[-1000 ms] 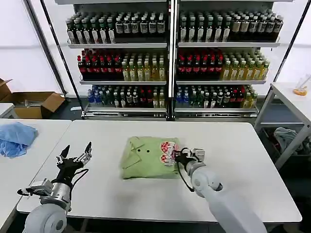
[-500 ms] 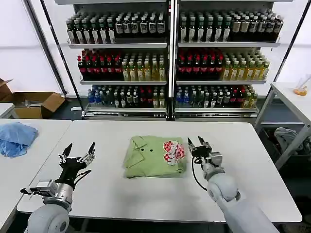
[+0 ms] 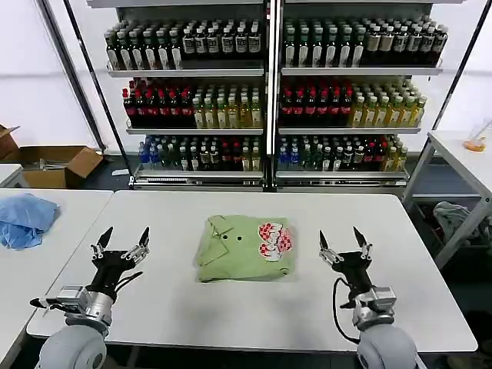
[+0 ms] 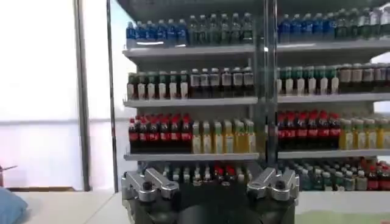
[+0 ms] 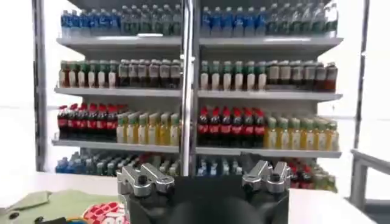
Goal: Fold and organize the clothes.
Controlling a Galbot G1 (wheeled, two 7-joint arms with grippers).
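A light green collared shirt (image 3: 243,247) lies folded into a neat rectangle at the middle of the white table (image 3: 231,307). Its collar and buttons point to the left and its red-and-white printed patch (image 3: 273,240) faces up. A corner of the same shirt (image 5: 55,204) with the patch shows in the right wrist view. My right gripper (image 3: 343,243) is held open and level to the right of the shirt, apart from it, holding nothing. Well left of the shirt, my left gripper (image 3: 123,240) also points forward, level, open and empty.
A blue cloth (image 3: 23,217) lies on a second table at the far left. Shelves of bottles (image 3: 269,100) stand behind the table. A cardboard box (image 3: 54,163) sits on the floor at the left, and another table (image 3: 461,154) stands at the right.
My right gripper let go of the shirt's right edge, drew back to the right and rose and levelled out with its fingers open. The shirt stays folded. The left gripper barely moved.
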